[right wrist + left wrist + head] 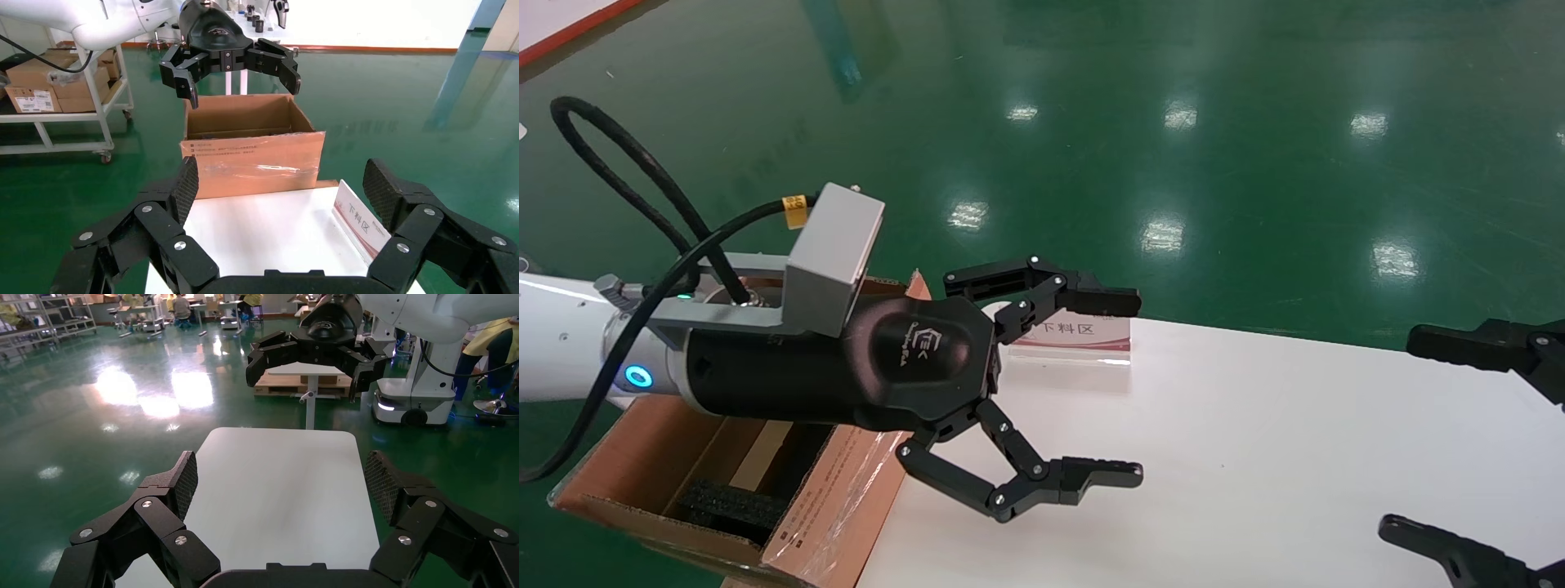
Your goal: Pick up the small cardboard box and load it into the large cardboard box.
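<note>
Two pincers are hanging over one white worktop (1254, 457), and both are spread wide with nothing between their fingers. The left pincer (1128, 388) is reaching out from the left edge of the worktop, held up in the air above the surface, its two fingers well apart. The right pincer (1426, 433) is poking in at the right edge, likewise gaping, and only its fingertips are showing from the head camera.

One large cardboard box (829, 498) is sitting just off the left edge of the worktop, under the left arm. Its flaps are standing upright, shiny clear tape and small print are running along the flap nearest the worktop, and one black foam block (727, 502) is lying inside.

One white-and-pink sign stand (1079, 339) is standing at the far edge of the worktop, toward the far left corner, just behind the left pincer's upper finger.

I am not finding the small cardboard box anywhere on the worktop; whether it is lying inside the big one I cannot tell.
</note>
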### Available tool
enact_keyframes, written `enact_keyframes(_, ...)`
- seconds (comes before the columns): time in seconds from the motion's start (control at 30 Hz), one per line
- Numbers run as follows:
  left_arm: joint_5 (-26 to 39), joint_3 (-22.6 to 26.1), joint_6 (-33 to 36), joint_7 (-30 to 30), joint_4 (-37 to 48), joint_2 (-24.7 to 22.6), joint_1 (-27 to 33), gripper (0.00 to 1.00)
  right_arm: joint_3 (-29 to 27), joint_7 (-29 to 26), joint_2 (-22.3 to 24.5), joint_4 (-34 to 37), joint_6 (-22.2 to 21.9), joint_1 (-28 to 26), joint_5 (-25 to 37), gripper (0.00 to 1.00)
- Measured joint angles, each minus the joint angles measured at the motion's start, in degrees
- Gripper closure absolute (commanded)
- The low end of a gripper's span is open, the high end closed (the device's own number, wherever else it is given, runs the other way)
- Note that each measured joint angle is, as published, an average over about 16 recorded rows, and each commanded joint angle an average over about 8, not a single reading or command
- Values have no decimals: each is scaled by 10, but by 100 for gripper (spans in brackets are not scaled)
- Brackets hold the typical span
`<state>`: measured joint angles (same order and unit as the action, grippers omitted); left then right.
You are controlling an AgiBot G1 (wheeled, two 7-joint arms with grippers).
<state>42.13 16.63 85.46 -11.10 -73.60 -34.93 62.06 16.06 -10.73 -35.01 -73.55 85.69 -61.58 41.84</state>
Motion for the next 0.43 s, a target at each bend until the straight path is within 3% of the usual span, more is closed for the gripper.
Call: enact_keyframes(0.43, -2, -4, 1, 2, 0, -1, -3, 0, 0, 0, 0, 0, 0, 0, 0, 0)
